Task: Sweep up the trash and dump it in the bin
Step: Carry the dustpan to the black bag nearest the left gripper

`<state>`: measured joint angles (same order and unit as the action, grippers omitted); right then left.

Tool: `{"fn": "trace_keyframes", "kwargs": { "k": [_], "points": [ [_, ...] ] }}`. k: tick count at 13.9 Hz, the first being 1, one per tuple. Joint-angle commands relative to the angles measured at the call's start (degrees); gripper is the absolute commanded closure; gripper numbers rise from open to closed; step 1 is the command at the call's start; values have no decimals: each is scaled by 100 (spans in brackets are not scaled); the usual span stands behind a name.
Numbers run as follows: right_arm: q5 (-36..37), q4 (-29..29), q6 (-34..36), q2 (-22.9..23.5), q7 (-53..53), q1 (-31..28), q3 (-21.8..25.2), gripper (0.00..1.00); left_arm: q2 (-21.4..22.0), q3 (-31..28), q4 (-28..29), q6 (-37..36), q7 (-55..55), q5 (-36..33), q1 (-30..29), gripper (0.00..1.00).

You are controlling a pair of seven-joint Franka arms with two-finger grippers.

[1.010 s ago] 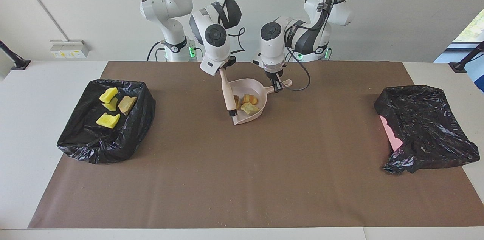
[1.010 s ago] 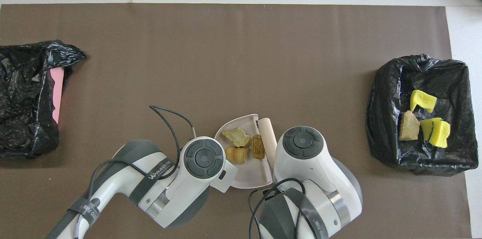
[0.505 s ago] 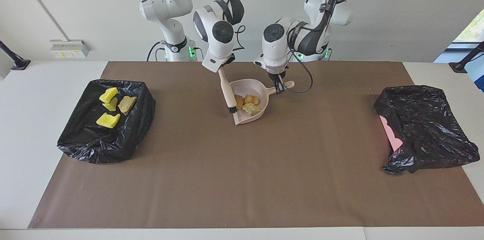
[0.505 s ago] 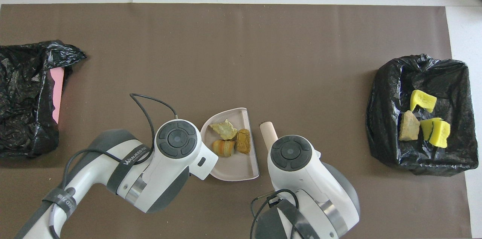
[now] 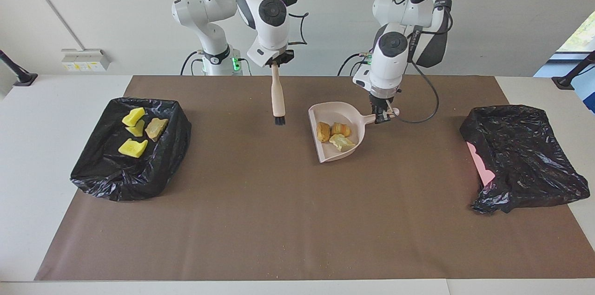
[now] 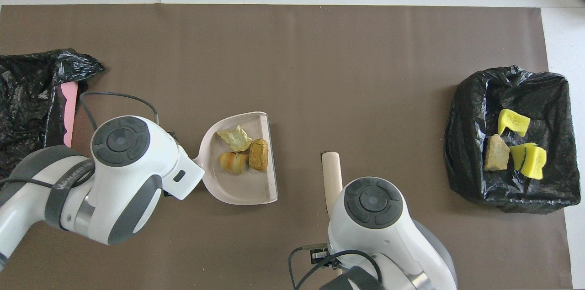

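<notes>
At the right arm's end of the worktop [image 5: 279, 220], a low bin lined with a black plastic bag [image 5: 174, 146] holds four scraps of the trash [image 5: 132, 147]: three yellow sponge chunks and one tan piece.

Next along, the right end effector [image 5: 277, 59] is pressed together on the top of a beige-handled brush with black bristles [image 5: 278, 100]. The brush hangs upright, bristles down and clear of the brown mat, and this arm is lifting it.

Beside it, the left end effector [image 5: 382, 116] pinches the handle of a pale pink plastic dustpan [image 5: 332, 113]. Three more brownish and pale scraps [image 5: 335, 134] lie in the pan around its middle and toward its open lip.

At the left arm's end sits a crumpled black bag [image 5: 520, 155] with a pink edge showing beneath it.

The step in hand looks like carrying the loaded pan to a bin. To do it well, keep the pan's open lip level or slightly raised so the scraps stay in the pan, and travel smoothly. Tip only once the lip is over the bin's opening. The brush should stay out of the pan's path.

The facing view shows both grips and the brush off the mat. In the overhead view the wrist housings cover both. That view instead separates the three scraps in the dustpan [image 6: 237, 189] and shows a green face on one sponge in the lined bin [image 6: 461, 157].
</notes>
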<state>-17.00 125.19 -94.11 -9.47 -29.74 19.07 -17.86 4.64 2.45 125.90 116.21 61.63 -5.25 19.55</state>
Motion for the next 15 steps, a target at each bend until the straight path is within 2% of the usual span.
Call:
{"fn": "trace_keyframes", "kwargs": {
  "k": [1,5,8,12,14,15],
  "points": [
    [-233,408,-807,67,-636,430,-34,100,468,10,-56,-413,997,68,-678,100],
    [-427,497,-1416,524,-1165,949,-34,100,459,1,-671,-837,2404,182,-1926,100],
    [-427,970,-1784,525,-1104,1151,-34,100,354,-25,-1092,-1003,3274,532,-3024,100],
    [-436,1121,-2146,630,-1157,1231,-34,100,-172,-34,-2006,-1004,3723,482,-4361,100],
    [-436,1156,-2242,648,-1157,1266,-34,100,-418,-69,-2428,-934,3830,411,-4784,100],
    [-436,1156,-2269,674,-1157,1266,-34,100,-541,-96,-2656,-925,3848,150,-4838,100]
  ]
}}
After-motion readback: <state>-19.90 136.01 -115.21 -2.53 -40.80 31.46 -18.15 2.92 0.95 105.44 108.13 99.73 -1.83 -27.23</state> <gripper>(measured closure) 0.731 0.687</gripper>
